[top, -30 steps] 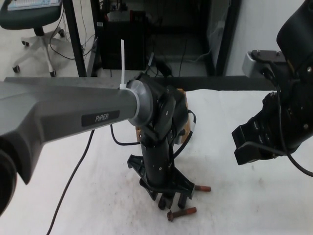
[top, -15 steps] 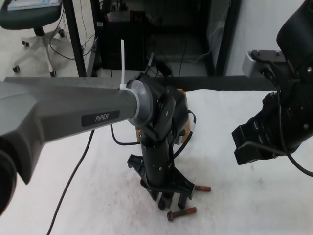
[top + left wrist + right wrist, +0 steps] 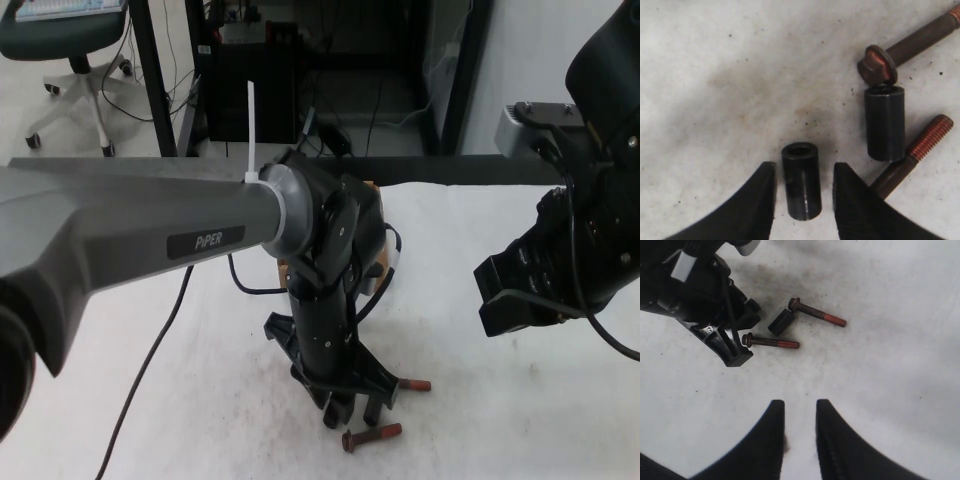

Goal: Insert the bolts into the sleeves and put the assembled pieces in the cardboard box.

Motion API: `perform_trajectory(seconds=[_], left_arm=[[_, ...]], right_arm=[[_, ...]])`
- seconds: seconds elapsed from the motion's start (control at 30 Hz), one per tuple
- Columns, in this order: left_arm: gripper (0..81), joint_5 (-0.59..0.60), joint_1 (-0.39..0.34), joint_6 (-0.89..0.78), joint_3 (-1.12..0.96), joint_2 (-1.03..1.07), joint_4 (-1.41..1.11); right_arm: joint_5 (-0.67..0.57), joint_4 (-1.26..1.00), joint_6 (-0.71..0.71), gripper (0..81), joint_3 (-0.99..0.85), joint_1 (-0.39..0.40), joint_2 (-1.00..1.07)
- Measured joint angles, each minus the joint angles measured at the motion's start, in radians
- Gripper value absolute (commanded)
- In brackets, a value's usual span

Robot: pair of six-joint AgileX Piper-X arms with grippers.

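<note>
A black sleeve [image 3: 801, 192] lies on the white bench between the fingers of my left gripper [image 3: 804, 165], which is open with a gap on each side of it. A second sleeve [image 3: 885, 122] lies close by, between two rusty bolts: one bolt's head [image 3: 877, 64] touches its end, the other bolt [image 3: 920, 150] runs partly under it. In the high view the left gripper [image 3: 350, 412] points down at the bench near the bolts [image 3: 372, 435]. My right gripper [image 3: 800, 402] hangs open and empty above bare bench, apart from the bolts [image 3: 815, 312] and sleeve [image 3: 781, 321].
The cardboard box [image 3: 372, 187] stands behind the left arm, mostly hidden by it. A black cable [image 3: 150, 360] trails over the left of the bench. The right arm [image 3: 570, 250] hangs above the bench's right side.
The left arm's wrist has shifted very slightly over the sleeve. Nothing else has moved.
</note>
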Motion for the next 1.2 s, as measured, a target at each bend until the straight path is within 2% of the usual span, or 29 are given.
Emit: perform_trajectory(seconds=[1.03, 1.1, 1.2], left_arm=[[34.8, 0.001, 0.000, 0.000, -0.007, 0.032, -0.001], [27.8, 0.001, 0.000, 0.000, -0.007, 0.032, -0.001], [8.1, -0.009, 0.000, 0.013, -0.007, 0.034, 0.000]], right_arm=[[0.000, 0.000, 0.000, 21.2, 0.000, 0.000, 0.000], [0.000, 0.000, 0.000, 21.2, 0.000, 0.000, 0.000], [0.000, 0.000, 0.000, 21.2, 0.000, 0.000, 0.000]])
